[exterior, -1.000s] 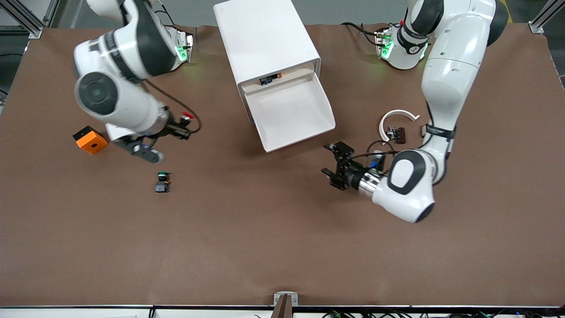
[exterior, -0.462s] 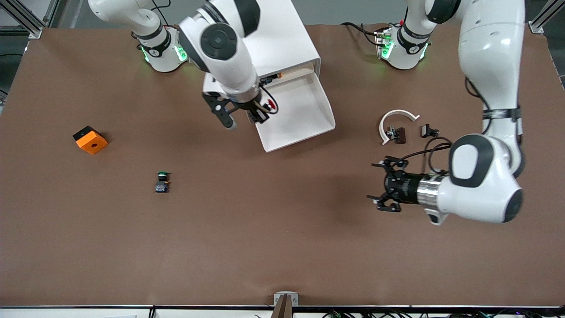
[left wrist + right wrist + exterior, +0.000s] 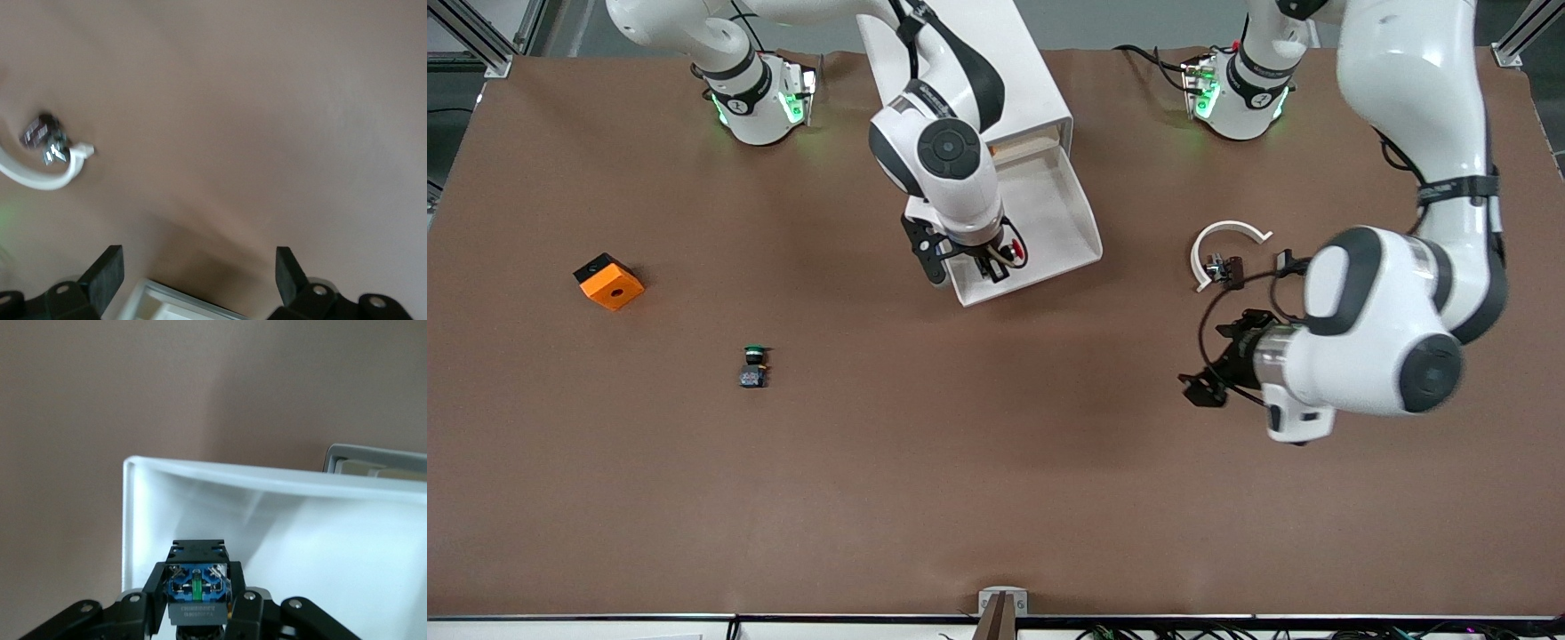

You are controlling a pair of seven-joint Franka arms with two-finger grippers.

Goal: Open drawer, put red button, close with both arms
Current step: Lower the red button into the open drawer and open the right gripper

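Note:
The drawer (image 3: 1040, 209) stands pulled out of the white cabinet (image 3: 960, 71), a small black and orange part at the back of its tray. My right gripper (image 3: 971, 267) is shut on the red button (image 3: 1009, 252) and holds it over the drawer's front corner toward the right arm's end. In the right wrist view the button's blue base (image 3: 198, 583) sits between the fingers (image 3: 150, 587), above the drawer's white wall (image 3: 267, 487). My left gripper (image 3: 1209, 373) is open and empty, high over bare table toward the left arm's end. In the left wrist view its fingers (image 3: 103, 277) stand wide apart.
A green-capped button (image 3: 754, 364) and an orange block (image 3: 609, 281) lie toward the right arm's end. A white arc (image 3: 1227, 238) with small dark parts (image 3: 1232, 269) lies near the left arm; it also shows in the left wrist view (image 3: 40, 180).
My right arm has swung from near the orange block across to the drawer, carrying the red button. My left gripper has drawn away from the drawer toward the left arm's end.

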